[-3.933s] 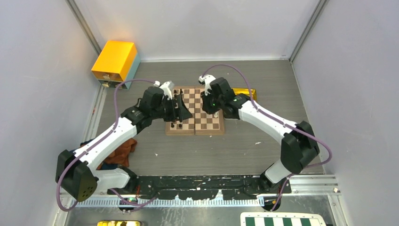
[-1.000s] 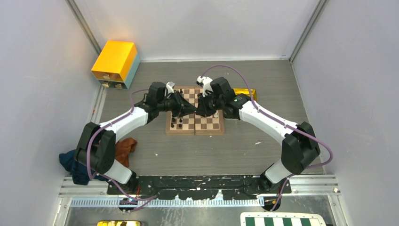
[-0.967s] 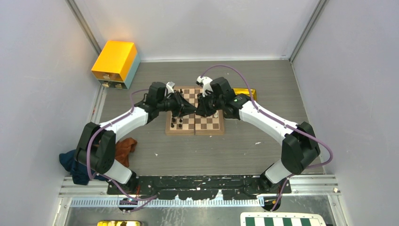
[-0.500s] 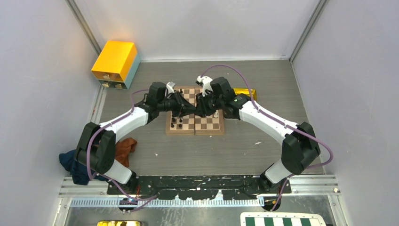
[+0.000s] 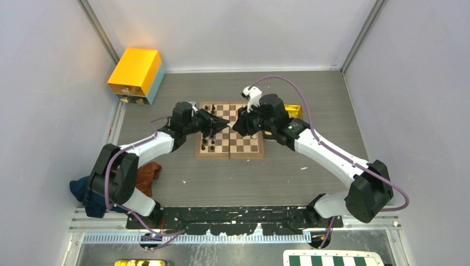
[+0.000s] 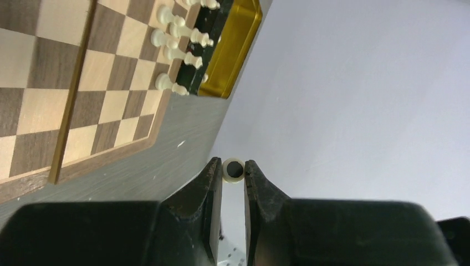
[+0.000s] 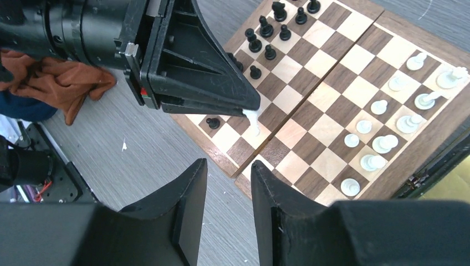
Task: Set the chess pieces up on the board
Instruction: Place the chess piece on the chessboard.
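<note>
The wooden board lies mid-table, with black chess pieces on its left half and white pieces along its right side. My left gripper is shut on one white piece, whose round dark-centred base faces the left wrist camera. In the right wrist view that piece hangs from the left fingertips above the board by the centre seam. My right gripper is open and holds nothing. It hovers just right of the left one, over the middle of the board.
A gold tray lies against the board's right edge. A yellow box stands at the back left. Brown and blue cloths lie by the left arm's base. A green-and-white board sits bottom right.
My right gripper has opened and drawn back to the right, away from the left gripper. The left gripper still holds the white piece and has shifted slightly left.
</note>
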### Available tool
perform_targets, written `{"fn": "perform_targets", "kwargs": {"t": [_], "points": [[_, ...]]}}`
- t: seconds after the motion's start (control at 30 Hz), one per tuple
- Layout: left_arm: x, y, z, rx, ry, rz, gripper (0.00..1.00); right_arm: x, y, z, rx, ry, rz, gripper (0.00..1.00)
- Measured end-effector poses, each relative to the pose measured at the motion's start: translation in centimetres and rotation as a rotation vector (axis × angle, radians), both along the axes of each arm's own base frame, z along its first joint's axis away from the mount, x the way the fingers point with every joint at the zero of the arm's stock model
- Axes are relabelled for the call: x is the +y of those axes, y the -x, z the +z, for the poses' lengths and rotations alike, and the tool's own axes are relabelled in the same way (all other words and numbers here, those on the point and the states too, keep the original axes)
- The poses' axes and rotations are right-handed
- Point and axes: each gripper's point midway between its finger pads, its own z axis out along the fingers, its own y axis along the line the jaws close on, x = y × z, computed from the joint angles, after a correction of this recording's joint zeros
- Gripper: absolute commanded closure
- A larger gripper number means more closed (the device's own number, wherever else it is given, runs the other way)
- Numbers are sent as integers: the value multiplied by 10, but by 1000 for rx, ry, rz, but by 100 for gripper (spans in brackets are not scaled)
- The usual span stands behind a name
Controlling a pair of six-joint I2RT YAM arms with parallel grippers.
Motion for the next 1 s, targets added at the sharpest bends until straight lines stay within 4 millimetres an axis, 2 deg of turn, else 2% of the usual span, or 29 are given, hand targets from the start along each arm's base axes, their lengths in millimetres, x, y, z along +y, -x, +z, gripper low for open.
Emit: {"fn": "perform_targets", "kwargs": {"t": [0.17,0.3,0.43,0.63,0.8,1.0], "points": [[8,-11,-6,58,84,140,100,-6,-1,-4,-21,-43,-61,58],[15,-21,0,88,177,243,100,-5,-8,-7,-26,-93,-106,58],[20,-28,11,117,264,314,100,0,-18,-1,-43,-161,-141,58],[21,-31,28,132,366,354,100,5,-40,9,-55,-276,-195,58],[22,-30,34,132,400,361,100,4,-59,6,-27,-358,-246,60],[22,-29,41,128,422,362,100,10,-69,6,11,-435,-255,65]]}}
